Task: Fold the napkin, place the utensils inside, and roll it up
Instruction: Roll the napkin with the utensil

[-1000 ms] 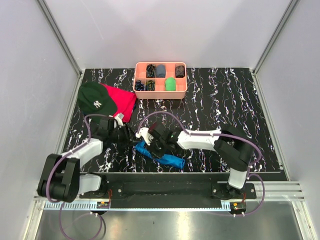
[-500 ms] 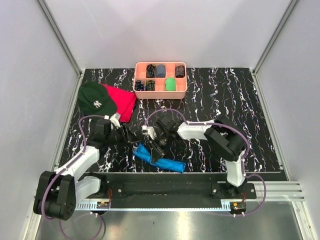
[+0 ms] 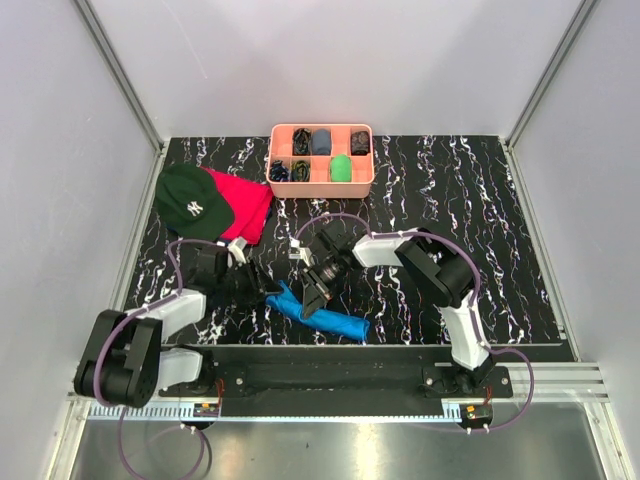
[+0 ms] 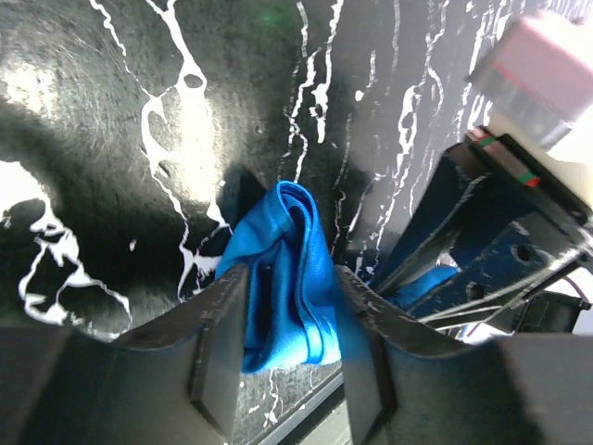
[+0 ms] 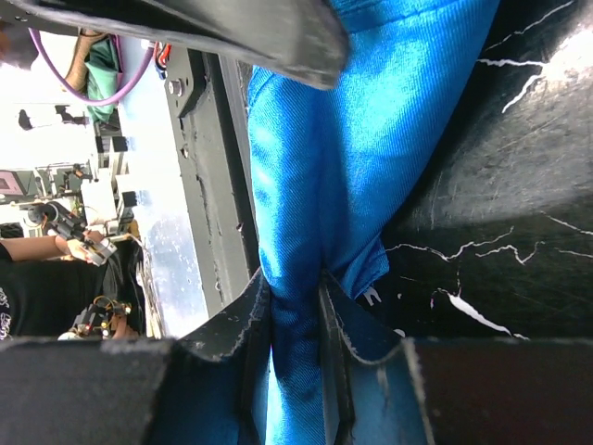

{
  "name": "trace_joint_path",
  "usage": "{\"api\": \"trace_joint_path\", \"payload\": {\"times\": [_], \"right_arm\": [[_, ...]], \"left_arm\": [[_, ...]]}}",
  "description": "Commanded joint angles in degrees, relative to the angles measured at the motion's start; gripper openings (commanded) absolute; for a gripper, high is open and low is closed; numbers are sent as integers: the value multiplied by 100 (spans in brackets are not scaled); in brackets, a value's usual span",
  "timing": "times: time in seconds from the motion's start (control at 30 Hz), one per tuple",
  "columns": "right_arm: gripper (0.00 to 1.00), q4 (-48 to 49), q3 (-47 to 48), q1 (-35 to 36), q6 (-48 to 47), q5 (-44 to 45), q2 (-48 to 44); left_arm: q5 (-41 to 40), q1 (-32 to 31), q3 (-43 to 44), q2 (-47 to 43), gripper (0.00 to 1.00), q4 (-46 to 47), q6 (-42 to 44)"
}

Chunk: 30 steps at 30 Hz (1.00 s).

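Observation:
The blue napkin (image 3: 335,322) lies as a rolled bundle near the table's front edge, running from upper left to lower right. My left gripper (image 3: 268,290) is at its left end. In the left wrist view its jaws (image 4: 289,278) press on both sides of the bunched blue cloth (image 4: 287,250). My right gripper (image 3: 315,296) is just right of it, over the roll. In the right wrist view its jaws (image 5: 295,287) are pinched tight on a fold of the napkin (image 5: 315,176). The utensils are hidden from every view.
A pink tray (image 3: 320,189) with small items in its compartments stands at the back centre. A dark green cap (image 3: 190,200) lies on a red cloth (image 3: 252,200) at the back left. The black base rail (image 3: 330,358) runs just in front of the napkin.
The left gripper stayed at the napkin's left end. The right arm's elbow swung back and its gripper stayed on the roll. The napkin barely moved.

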Motion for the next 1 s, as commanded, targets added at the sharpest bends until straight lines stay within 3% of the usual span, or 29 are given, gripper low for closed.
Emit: {"api": "trace_joint_path", "payload": {"times": [0.0, 0.07, 0.1, 0.13, 0.2, 0.23, 0.3, 0.5, 0.63, 0.73, 0.97], "right_arm": [[24, 9, 205, -34, 66, -95, -33], [27, -17, 187, -34, 75, 115, -104], [30, -35, 179, -34, 101, 194, -200], [33, -61, 179, -34, 119, 413, -270], [41, -175, 161, -35, 93, 616, -542], [53, -219, 152, -35, 84, 869, -657], [62, -359, 143, -26, 23, 1134, -1051], [99, -396, -111, 299, -485, 2794, -1922], [100, -395, -182, 773, -882, 4094, -1889], [99, -352, -164, 1064, -1058, 4579, -1739], [100, -281, -94, 1310, -1199, 4677, -1405]], "left_arm": [[376, -55, -18, 441, 32, 778, -121], [438, -64, 0, 556, 18, 841, -139], [430, -64, 26, 626, 3, 814, -139], [395, -64, 44, 653, 0, 762, -139], [342, -56, 122, 723, 0, 622, -121], [324, -64, 166, 750, 0, 569, -121], [254, -56, 263, 837, 0, 420, -121], [315, -56, 474, 1031, 0, 287, -69], [298, -55, 544, 1040, 0, 217, -34], [298, -64, 588, 1049, 0, 181, -16], [298, -55, 694, 1066, 0, 93, 19]]}}
